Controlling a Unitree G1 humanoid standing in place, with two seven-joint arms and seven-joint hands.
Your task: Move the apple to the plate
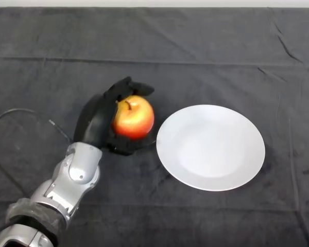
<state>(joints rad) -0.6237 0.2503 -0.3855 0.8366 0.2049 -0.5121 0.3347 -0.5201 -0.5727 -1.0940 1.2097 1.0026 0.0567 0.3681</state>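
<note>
A glossy, round red-yellow apple (133, 117) is clasped by the curled black hand (95, 123), just beside the smooth white plate (210, 147).

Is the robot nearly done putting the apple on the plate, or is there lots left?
About halfway. Done: the black left hand has reached the red-and-yellow apple and its fingers curl round it. In hand: the apple sits in that grasp just left of the round white plate, over the dark cloth. Left: carry it a short way right, set it on the plate, which holds nothing yet, and let go.
</note>
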